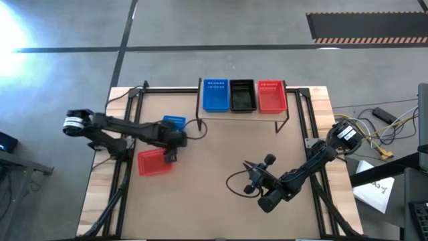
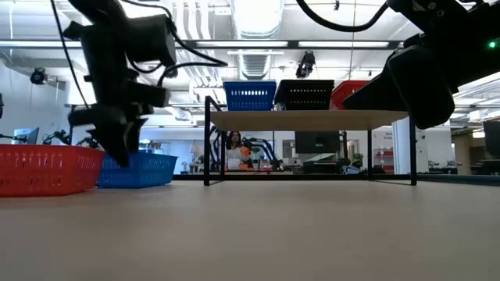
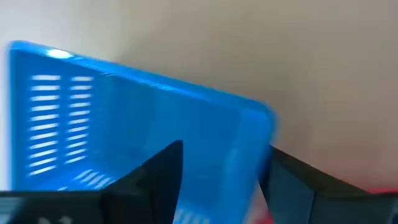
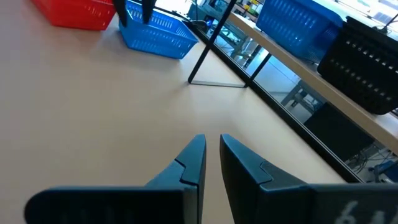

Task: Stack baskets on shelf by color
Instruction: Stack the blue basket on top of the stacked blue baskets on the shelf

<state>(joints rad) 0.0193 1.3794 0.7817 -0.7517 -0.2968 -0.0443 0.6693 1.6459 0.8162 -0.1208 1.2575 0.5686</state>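
Three stacks sit on the shelf [image 1: 294, 90]: blue [image 1: 215, 95], black [image 1: 242, 94], red [image 1: 271, 96]. You still have two empty baskets on the table: the loose blue basket [image 1: 174, 122] and red basket [image 1: 154, 162]. Your left gripper [image 3: 221, 180] straddles the blue rim, fingers spread, gripping nothing. Your right gripper [image 4: 212, 160] waits nearly closed, empty.

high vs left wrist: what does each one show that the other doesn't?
Only the high view: the shelf carrying a blue, a black and a red basket side by side, the red basket on the table, and the right gripper waiting over the bare table near the front right.

Only the left wrist view: the left gripper open, one wall of the blue basket between its fingers.

Both: that blue basket, on the table by the left gripper.
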